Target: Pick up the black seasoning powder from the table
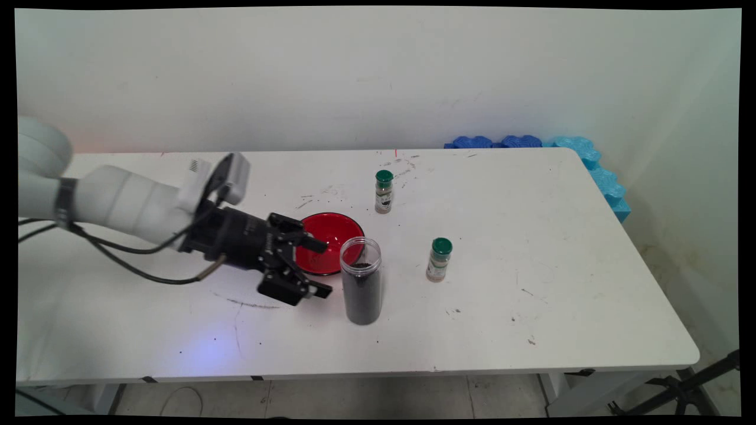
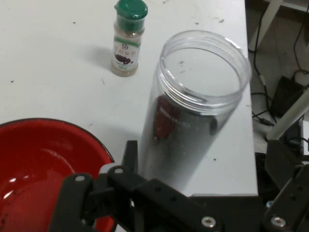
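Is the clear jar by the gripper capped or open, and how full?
Open: the clear jar shows a bare threaded rim, no lid. Dark contents fill it nearly up to the neck.

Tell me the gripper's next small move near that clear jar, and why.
Probably ease the open gripper rightward until its fingers straddle the clear jar: the jar stands upright just beyond the fingertips, untouched, with the red bowl close behind.

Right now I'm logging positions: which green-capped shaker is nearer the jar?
The front shaker, right of the clear jar; the other shaker stands behind the red bowl.
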Controlling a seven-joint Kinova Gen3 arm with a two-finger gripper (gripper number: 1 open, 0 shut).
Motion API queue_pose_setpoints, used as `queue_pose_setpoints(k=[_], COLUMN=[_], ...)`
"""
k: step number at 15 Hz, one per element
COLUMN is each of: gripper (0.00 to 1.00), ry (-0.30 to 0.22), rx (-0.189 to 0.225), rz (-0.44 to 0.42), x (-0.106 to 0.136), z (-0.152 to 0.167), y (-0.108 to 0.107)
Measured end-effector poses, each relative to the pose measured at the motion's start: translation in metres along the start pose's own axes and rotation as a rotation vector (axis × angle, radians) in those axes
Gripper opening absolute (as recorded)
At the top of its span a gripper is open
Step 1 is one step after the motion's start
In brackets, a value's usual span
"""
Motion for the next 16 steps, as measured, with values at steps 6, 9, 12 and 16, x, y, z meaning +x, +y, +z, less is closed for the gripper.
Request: queue_pose_setpoints(k=[6,9,12,16], gripper=[1.00,1.00,1.00,0.00], ry=[0.007,0.007,0.006,0.005], rx=[-0.023,-0.029,-0.035,-0.038], rz=[0.017,0.029,0.039,0.059], x=[0.002,0.002,0.002,0.003], z=[0.038,0.050,0.059,0.066], y=[-0.007,-0.009,-0.011,-0.014])
